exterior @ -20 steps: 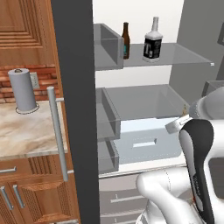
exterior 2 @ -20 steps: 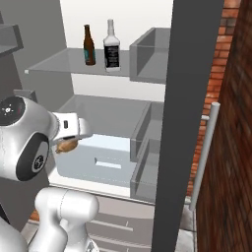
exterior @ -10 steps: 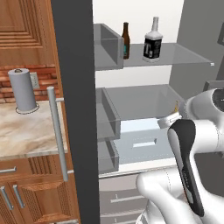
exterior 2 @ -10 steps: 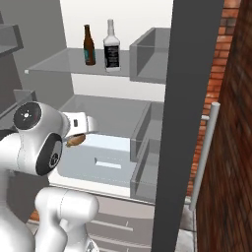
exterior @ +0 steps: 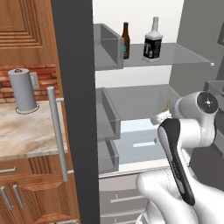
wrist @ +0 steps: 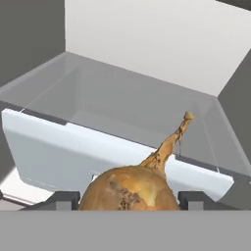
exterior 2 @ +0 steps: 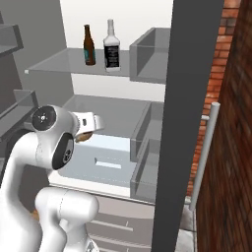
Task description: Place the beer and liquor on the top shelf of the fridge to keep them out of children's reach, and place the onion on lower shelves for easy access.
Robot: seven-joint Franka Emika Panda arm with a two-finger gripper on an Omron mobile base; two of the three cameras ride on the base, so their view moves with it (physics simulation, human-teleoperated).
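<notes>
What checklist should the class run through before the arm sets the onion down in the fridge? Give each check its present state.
1. Onion gripped between the pincer fingers: ok.
2. Beer upright on the top shelf: ok.
3. Liquor upright beside it, apart from the beer: ok.
4. Fridge door open: ok.
5. Lower shelf ahead free of items: ok.
6. Onion over the shelf, past its front edge: cannot tell.
</notes>
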